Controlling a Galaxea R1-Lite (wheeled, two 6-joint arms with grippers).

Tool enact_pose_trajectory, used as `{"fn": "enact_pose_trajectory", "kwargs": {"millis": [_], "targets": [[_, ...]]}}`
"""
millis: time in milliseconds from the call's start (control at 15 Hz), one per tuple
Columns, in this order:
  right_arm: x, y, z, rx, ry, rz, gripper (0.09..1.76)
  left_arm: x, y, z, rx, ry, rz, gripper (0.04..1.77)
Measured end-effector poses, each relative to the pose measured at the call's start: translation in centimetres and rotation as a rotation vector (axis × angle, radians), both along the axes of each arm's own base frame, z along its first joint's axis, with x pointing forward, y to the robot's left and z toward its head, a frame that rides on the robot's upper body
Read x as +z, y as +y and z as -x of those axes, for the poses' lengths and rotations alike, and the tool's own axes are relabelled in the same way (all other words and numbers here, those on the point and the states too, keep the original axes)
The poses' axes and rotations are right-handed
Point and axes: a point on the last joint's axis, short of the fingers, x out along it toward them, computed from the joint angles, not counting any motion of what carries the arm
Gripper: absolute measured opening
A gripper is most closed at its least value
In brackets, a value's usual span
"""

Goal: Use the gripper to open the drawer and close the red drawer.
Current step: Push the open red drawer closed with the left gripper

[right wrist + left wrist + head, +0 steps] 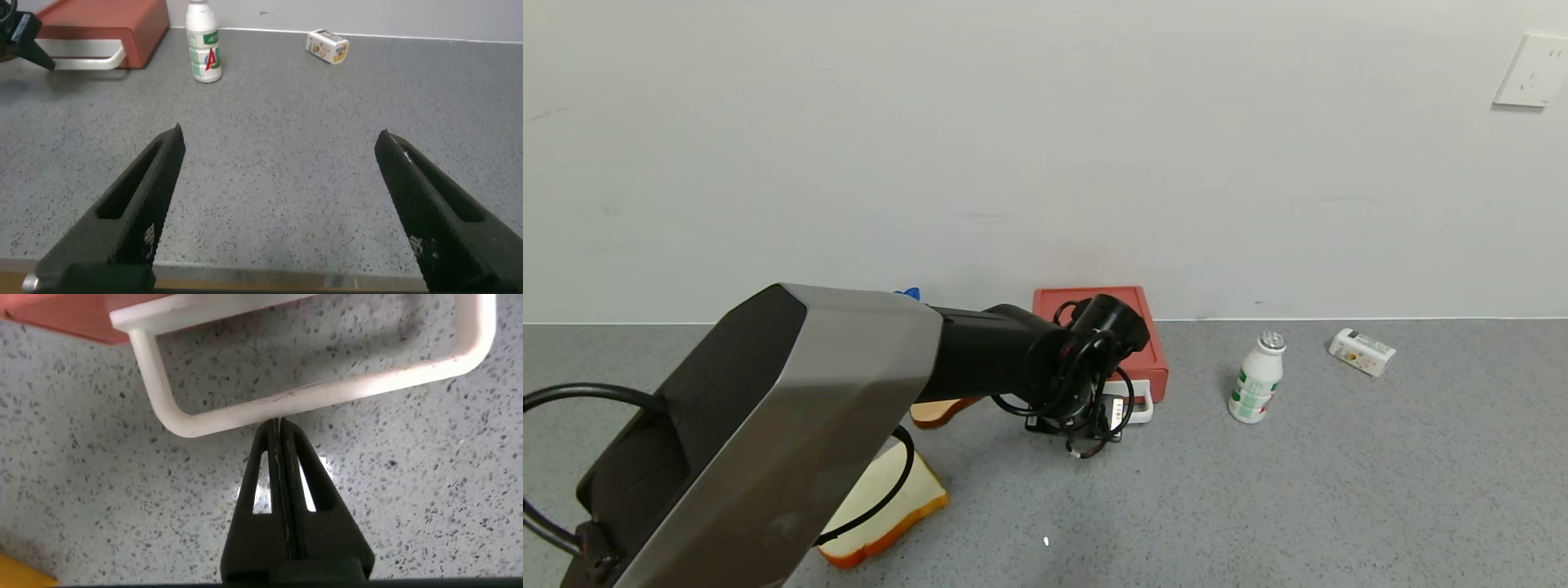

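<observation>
The red drawer stands against the wall, with its white loop handle at the front, close to the box. My left gripper is shut and empty. Its joined fingertips touch the outer side of the handle's front bar, from the table side. In the head view the left wrist and its black cables cover the drawer's front and hide the fingers. My right gripper is open and empty, high over bare table far from the drawer.
A white milk bottle stands right of the drawer, and a small carton lies farther right. A bread slice lies at the front left and an orange-brown piece left of the handle. The wall is just behind the drawer.
</observation>
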Motion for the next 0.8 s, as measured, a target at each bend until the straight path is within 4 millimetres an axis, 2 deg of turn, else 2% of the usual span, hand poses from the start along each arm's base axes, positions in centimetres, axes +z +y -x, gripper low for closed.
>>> {"fn": "enact_pose_trajectory", "kwargs": {"millis": [467, 667, 800], "targets": [[0.0, 0.0, 0.0, 0.000, 0.000, 0.000, 1.71, 0.1, 0.2, -0.3, -0.006, -0.019, 0.003, 0.11], [0.0, 0.0, 0.0, 0.000, 0.000, 0.000, 1.71, 0.9, 0.8, 0.3, -0.003, 0.007, -0.024, 0.11], [0.0, 0.0, 0.0, 0.000, 0.000, 0.000, 1.71, 2.2, 1.0, 1.0, -0.013, 0.005, -0.010, 0.11]]}}
